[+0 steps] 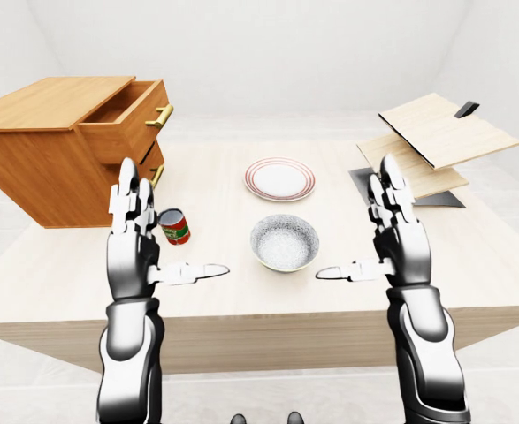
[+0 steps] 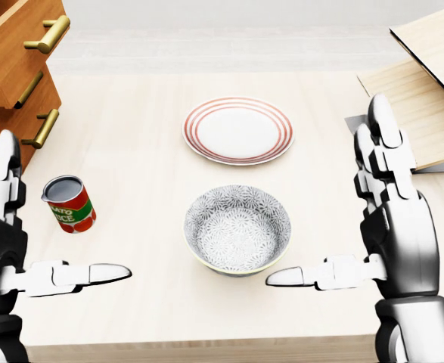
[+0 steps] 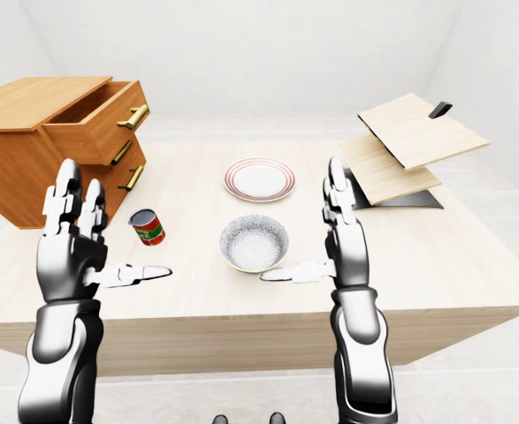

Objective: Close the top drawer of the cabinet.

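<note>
Your target, the top drawer (image 1: 133, 117), is pulled well out of the cabinet (image 1: 60, 150): warm orange wood grain, boxy, with a brass bar handle (image 1: 164, 116) on its face. The cabinet sits on the far left part of the pale wooden table (image 1: 215, 199), turned at an angle. Two more brass handles show below the open drawer in the head view.

Just right of the cabinet's base stands a small can (image 2: 69, 203), red and green label, grey top, upright. Further right of the cabinet, a round white plate (image 2: 238, 129) with red rim rings, and below it in the head view a grey bowl (image 2: 237, 229) with a fine floral pattern. Well apart from the cabinet, at the table's right end, a stack of light plywood boards (image 1: 436, 137) lies over a dark flat sheet.

Your left hand (image 1: 135, 238) is released, fingers straight up, thumb out sideways, just beside the can, gripping nothing. Your right hand (image 1: 393, 234) mirrors it, also released and empty.
</note>
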